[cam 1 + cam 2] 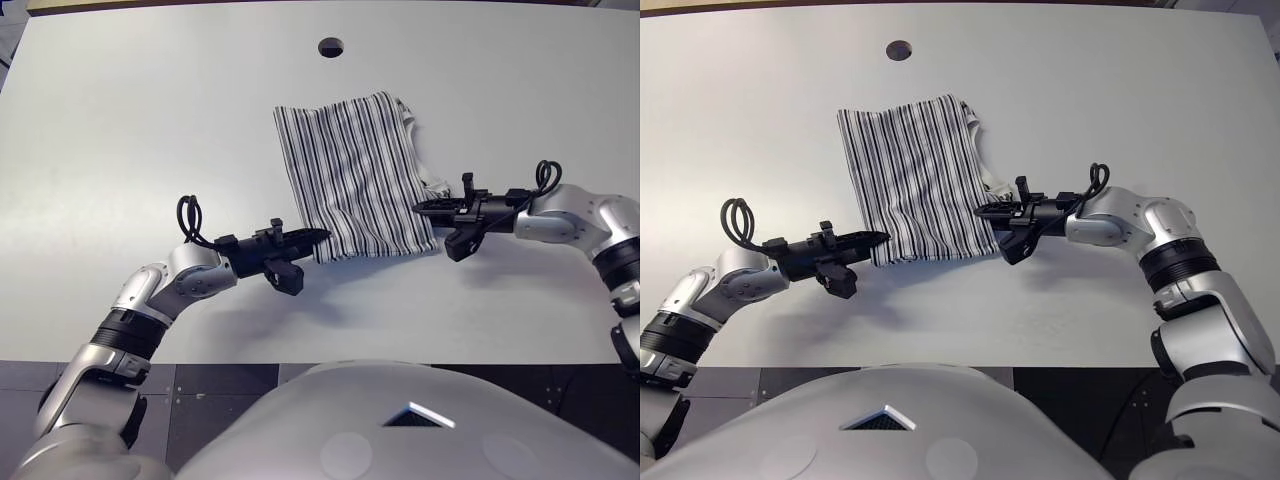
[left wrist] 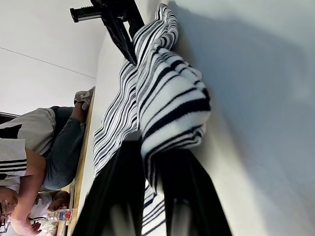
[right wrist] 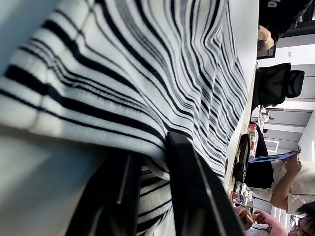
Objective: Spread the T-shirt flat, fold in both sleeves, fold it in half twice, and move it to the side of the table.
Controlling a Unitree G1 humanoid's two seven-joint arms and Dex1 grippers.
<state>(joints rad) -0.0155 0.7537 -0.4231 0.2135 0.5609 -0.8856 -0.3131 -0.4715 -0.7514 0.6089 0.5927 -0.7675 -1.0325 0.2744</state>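
Holds the striped T-shirt (image 1: 350, 175) by the two corners farthest from the cable hole (image 1: 330, 47) in the white desk (image 1: 150, 120). Clamps the left claw (image 1: 318, 237) on the corner toward the left arm, with a rounded bunch of striped cloth pinched between black fingers (image 2: 123, 196). Clamps the right claw (image 1: 420, 207) on the matching corner toward the right arm, again at the end away from the hole, with layered stripes caught between its fingers (image 3: 187, 187).

Lies as a narrow, roughly rectangular panel just on the robot's side of the hole and a little toward the right arm, long edges running away from the hole. Looks already narrowed, sleeves apparently tucked in; shows a strip of pale edging (image 1: 425, 165) along the right arm's side, but cannot confirm the sleeves themselves.

Points, by judgement, to the first halving fold: grips both corners of the end away from the hole to raise that edge evenly and carry it toward the hole without twist. Fits the low, level arms and the claws aimed inward across the hem, good for tension between the two pinches.

Calls next, probably, for lifting both corners together and laying them on the end nearest the hole. Risks a skewed fold from uneven lifting, or a slipped layer, given only a small bite of stacked fabric in each pinch. Leaves the second halving and the move to the desk's side not yet done.
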